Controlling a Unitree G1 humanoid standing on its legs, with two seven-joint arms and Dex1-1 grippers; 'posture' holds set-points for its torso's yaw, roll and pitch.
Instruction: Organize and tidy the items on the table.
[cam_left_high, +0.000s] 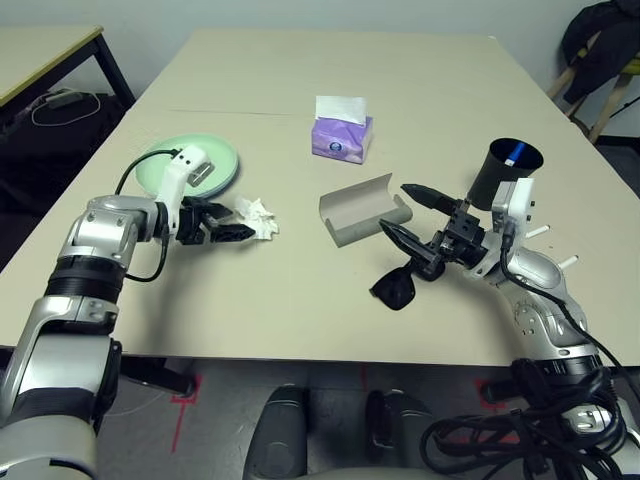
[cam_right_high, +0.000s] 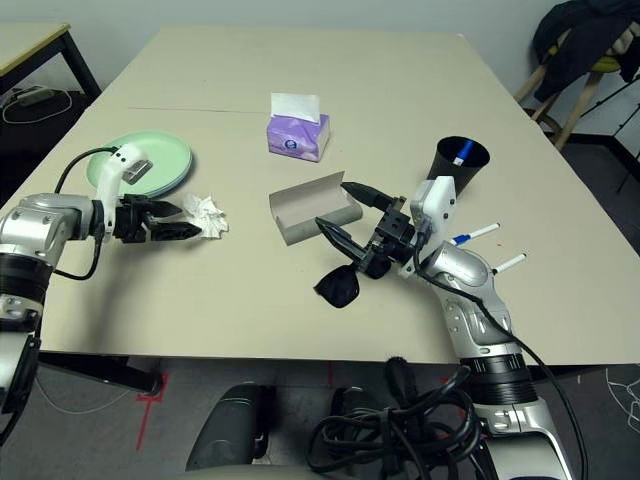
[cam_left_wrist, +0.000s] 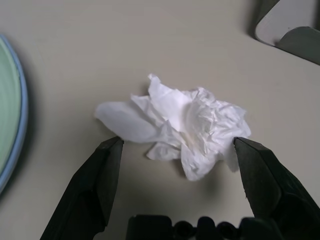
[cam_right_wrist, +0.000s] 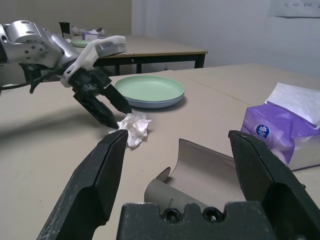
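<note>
On the table (cam_left_high: 300, 300), stacked plates (cam_left_high: 165, 163) sit far left. The left gripper (cam_left_high: 238, 231) (jaws wide) brackets the tissue wad (cam_left_high: 258, 217). Farther right: glasses case (cam_left_high: 362, 206), sunglasses (cam_left_high: 396, 288), then the right gripper (cam_left_high: 402, 211), jaws wide and empty, before the black cup (cam_left_high: 503, 168).

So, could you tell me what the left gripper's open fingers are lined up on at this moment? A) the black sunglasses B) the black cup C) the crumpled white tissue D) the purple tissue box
C: the left gripper sits with one finger on each side of the crumpled tissue on the table, beside the green plate, jaws open and not yet closed on it.
</note>
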